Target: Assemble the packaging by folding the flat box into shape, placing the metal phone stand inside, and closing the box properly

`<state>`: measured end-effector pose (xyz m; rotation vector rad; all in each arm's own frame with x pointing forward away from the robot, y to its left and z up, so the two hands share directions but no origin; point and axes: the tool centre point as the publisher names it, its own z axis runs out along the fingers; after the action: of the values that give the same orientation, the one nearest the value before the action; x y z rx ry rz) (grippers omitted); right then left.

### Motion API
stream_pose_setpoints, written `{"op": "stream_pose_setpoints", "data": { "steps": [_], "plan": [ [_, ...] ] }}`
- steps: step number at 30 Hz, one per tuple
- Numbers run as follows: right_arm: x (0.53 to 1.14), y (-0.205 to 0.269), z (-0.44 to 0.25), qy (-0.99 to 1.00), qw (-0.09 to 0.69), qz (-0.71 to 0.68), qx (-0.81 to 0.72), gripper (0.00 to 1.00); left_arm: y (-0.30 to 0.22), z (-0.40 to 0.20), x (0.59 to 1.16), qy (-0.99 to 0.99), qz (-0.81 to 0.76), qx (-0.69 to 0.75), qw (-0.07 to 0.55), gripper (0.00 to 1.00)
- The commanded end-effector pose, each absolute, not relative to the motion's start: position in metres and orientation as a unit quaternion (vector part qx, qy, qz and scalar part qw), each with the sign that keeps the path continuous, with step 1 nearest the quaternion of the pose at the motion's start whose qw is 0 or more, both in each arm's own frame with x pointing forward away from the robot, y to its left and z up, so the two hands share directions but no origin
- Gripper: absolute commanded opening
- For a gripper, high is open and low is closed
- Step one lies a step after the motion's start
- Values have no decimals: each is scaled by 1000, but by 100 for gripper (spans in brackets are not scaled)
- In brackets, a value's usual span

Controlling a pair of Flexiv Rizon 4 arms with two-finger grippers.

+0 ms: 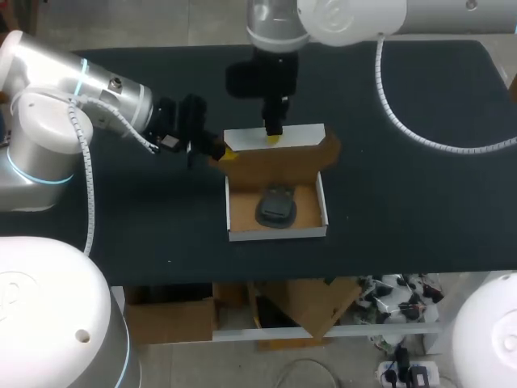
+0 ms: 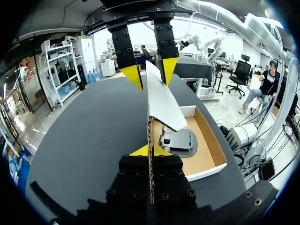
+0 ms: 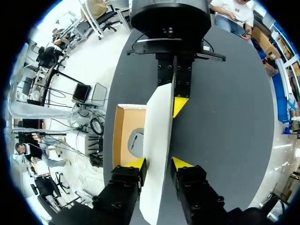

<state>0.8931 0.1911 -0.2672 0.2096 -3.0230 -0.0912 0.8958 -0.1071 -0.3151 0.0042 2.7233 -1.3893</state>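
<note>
Cardboard box (image 1: 278,232): folded into shape, its tray open upward. White outer walls, brown inside. It sits near the middle of the table, toward the front edge in the head view.

Phone stand (image 1: 276,208): dark metal, lying flat on the tray floor within the four walls. Both wrist views also show it inside the tray.

Lid (image 1: 303,135): hinged along the tray's far wall and raised. It stands roughly upright, leaning slightly over the tray. The brown inner face is turned toward the tray and the white face away from it. The box is not closed.

Left gripper (image 2: 150,151): clenched on the lid's side edge. In the left wrist view the corrugated edge runs straight between the two yellow tips, which press on it from both sides. The right wrist view shows the same fingers drawn together around that edge at the far end of the lid.

Right gripper (image 3: 158,164): released. Its fingers are spread wider than the sheet and straddle the lid's top edge, one yellow tip on each side. In the head view one tip shows against the lid's white face.

Left arm (image 1: 89,89): enters from the left side and extends level with the table to the box's left rear corner.

Right arm (image 1: 339,20): enters from the upper right, with its wrist pointing down over the lid.

Table (image 1: 404,202): black surface carrying the box.
</note>
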Motion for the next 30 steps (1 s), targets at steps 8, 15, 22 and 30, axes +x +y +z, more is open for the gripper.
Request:
{"op": "stream_pose_setpoints", "data": {
  "steps": [8, 15, 22, 30],
  "plan": [
    [892, 179, -249, -995, 44, -62, 69, 100, -108, -316, 896, 891, -453, 2, 41, 0],
    [900, 176, -234, -994, 36, -86, 51, 100, -108, -316, 896, 891, -453, 2, 41, 0],
    [907, 173, -220, -995, 26, -96, 16, 100, -108, -316, 896, 891, -453, 2, 41, 0],
    [913, 168, -207, -993, 20, -120, 7, 100, -108, -316, 896, 891, -453, 2, 41, 0]
  ]
}}
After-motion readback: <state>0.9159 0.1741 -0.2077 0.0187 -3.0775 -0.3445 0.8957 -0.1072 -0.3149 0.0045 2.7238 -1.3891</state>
